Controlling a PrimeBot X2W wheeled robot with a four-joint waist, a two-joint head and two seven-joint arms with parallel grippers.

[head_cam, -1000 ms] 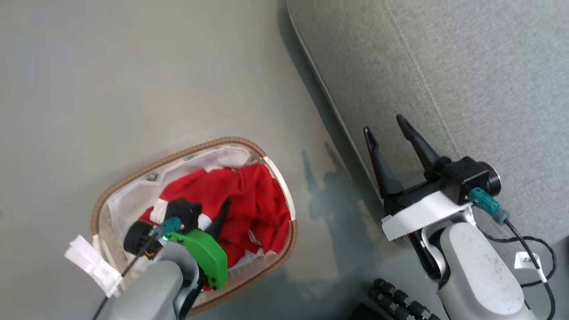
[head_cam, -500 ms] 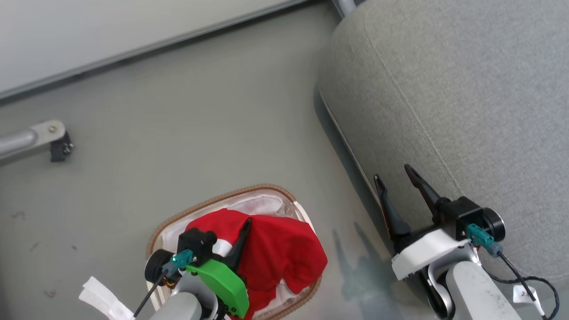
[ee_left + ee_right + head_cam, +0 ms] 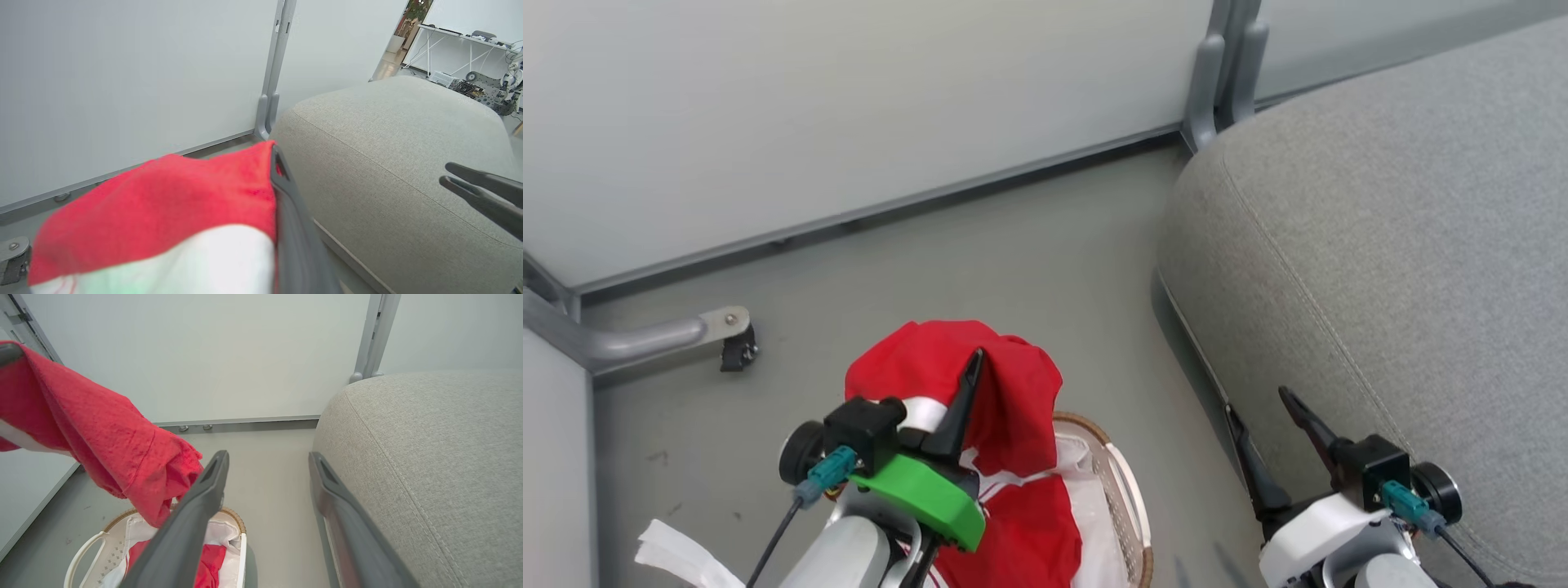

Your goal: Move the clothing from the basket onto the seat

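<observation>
- Red fabric first: my left gripper [image 3: 968,371] is clamped on a bunch of the clothing [image 3: 907,367]. One dark finger shows against the fold and the other is buried under it.
- Where the load is: it hangs in the air above the basket [image 3: 1131,498], not resting on anything. There's more red down in the liner. I can't tell if that's the tail of the same garment or a second piece.
- The bit that matters: the seat [image 3: 1405,245] is off to the right of my left gripper, with a strip of bare floor between basket and cushion. Its near edge runs diagonally away from me, so I figure going right and a little forward puts the garment over grey fabric.
- My right gripper [image 3: 1259,402] is way closer to the seat, right at that near edge, jaws spread and holding nothing. It sits between the load and the cushion, so my guess is the swing has to pass above it or beyond it.
- Looks-wise: bright red, soft and crumpled, with a white band near the grip and thin white stripes lower down. It droops limp with its long way pointing down, so I reckon the dangling end could snag the basket rim or the seat edge unless it's carried high.
</observation>
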